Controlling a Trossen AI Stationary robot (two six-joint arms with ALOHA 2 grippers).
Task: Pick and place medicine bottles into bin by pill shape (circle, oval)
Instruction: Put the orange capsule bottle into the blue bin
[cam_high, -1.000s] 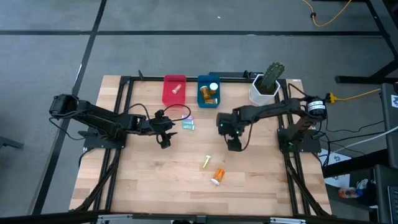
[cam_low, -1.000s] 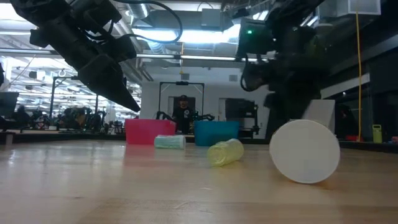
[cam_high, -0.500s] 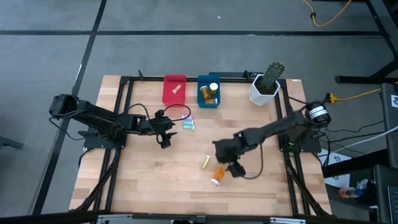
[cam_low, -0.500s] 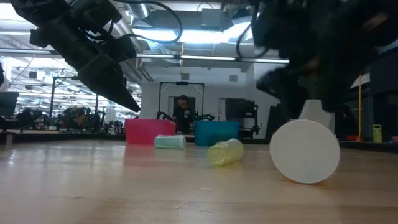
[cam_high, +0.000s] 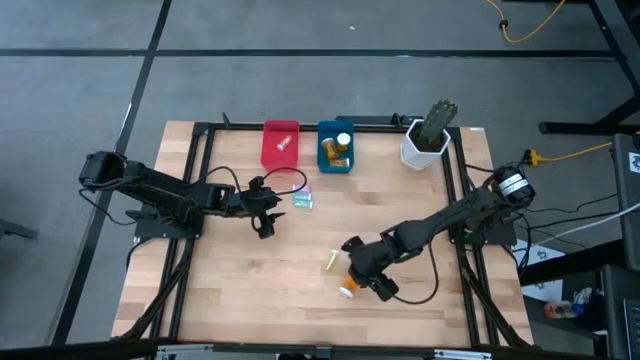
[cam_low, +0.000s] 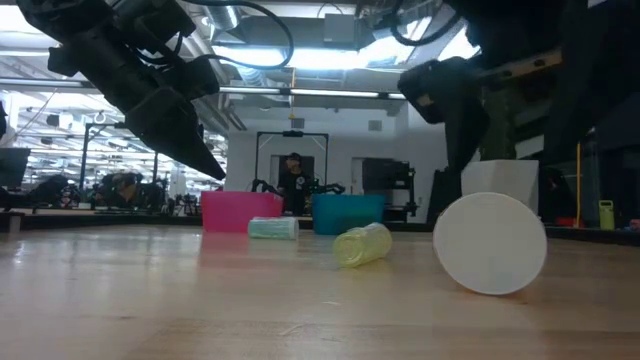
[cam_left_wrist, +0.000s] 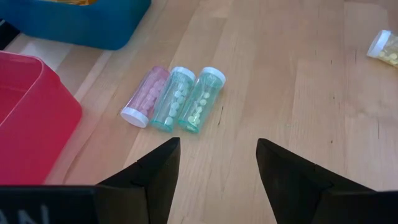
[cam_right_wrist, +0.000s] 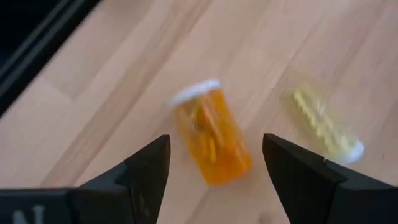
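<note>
An orange medicine bottle (cam_right_wrist: 210, 143) with a white cap (cam_low: 490, 243) lies on its side near the table's front middle. A small yellow bottle (cam_high: 331, 261) lies just left of it. My right gripper (cam_right_wrist: 214, 186) hangs open above the orange bottle (cam_high: 350, 281), touching nothing. Three small bottles, one pink (cam_left_wrist: 144, 102) and two teal (cam_left_wrist: 186, 101), lie side by side in front of my left gripper (cam_left_wrist: 217, 168). That gripper is open and hovers at the table's left middle (cam_high: 265, 225).
A pink bin (cam_high: 280, 145) and a blue bin (cam_high: 336, 150) stand at the far edge, each with bottles inside. A white pot with a cactus (cam_high: 428, 140) stands to the right of them. Bare wood lies along the near edge.
My right gripper has swung from the table's middle, below the blue bin, toward the near edge and has rolled about its own axis. It now hangs over the orange bottle. Its fingers have stayed open. No bottle has moved.
</note>
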